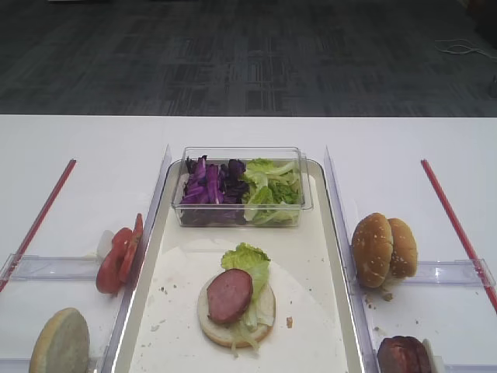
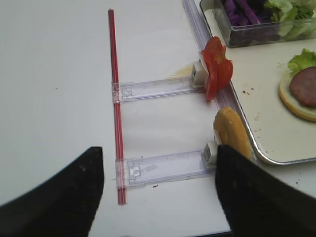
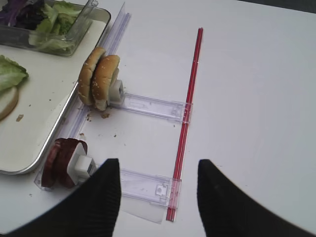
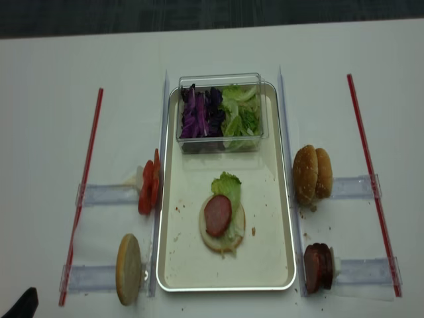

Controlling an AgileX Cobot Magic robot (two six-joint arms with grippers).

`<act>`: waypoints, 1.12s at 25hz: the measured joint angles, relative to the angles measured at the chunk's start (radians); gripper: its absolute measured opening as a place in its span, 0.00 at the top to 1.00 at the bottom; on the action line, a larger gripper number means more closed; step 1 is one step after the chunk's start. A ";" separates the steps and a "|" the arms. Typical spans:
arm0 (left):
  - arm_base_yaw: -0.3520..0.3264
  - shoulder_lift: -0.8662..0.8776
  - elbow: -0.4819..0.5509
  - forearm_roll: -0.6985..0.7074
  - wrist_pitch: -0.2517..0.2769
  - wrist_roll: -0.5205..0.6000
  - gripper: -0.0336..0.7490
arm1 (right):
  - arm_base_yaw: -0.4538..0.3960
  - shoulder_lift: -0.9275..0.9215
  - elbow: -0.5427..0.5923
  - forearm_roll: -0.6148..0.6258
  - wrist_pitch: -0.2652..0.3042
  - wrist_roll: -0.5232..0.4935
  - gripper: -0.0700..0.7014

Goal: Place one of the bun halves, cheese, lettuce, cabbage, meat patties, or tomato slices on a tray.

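Right gripper [image 3: 158, 195] hangs with its jaws partly open and nothing between them, above the bench [image 3: 256, 98], just outboard of the stacked meat patties [image 3: 61, 160] standing on edge in their clear holder beside the tray [image 3: 59, 113]. On that tray sits a pale bun base [image 1: 233, 318] already carrying lettuce [image 1: 247, 260] and one patty [image 1: 230, 295], so the build looks partway along, and my read is we're between placements, choosing the next layer. Sesame bun tops [image 3: 98, 81] wait on edge just up from the patties; tomato slices [image 2: 216, 69] and another bun half [image 2: 231, 132] stand on the far side near the left gripper [image 2: 158, 190], which is likewise released and empty, hovering well above the bench. Cabbage [image 1: 210, 186] and more greens fill the clear tub [image 1: 241, 154] at the tray's far end. Next move, as I judge it, calls for either gripper to swing inward, drop to a holder and pinch one piece. Both arms look pulled back toward the near edge.
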 joint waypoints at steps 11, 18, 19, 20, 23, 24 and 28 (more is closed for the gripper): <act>0.000 0.000 0.000 0.000 0.000 0.000 0.37 | 0.000 0.000 0.000 0.006 0.000 0.000 0.42; 0.000 0.000 0.000 0.000 0.000 0.000 0.37 | 0.000 0.000 0.000 0.040 0.000 0.036 0.44; 0.000 0.000 0.000 0.000 0.000 0.000 0.37 | -0.005 0.000 0.000 0.047 0.000 0.040 0.45; 0.000 0.000 0.000 0.000 0.000 0.000 0.37 | -0.012 0.000 0.000 0.052 0.000 0.041 0.46; 0.000 0.000 0.000 0.000 0.000 0.000 0.37 | -0.042 0.000 0.000 0.056 0.000 0.042 0.49; 0.000 0.000 0.000 0.000 0.000 0.000 0.37 | -0.050 0.000 0.000 0.056 0.000 0.044 0.50; 0.000 0.000 0.000 0.000 0.000 0.000 0.37 | -0.054 0.000 0.000 0.056 0.000 0.046 0.55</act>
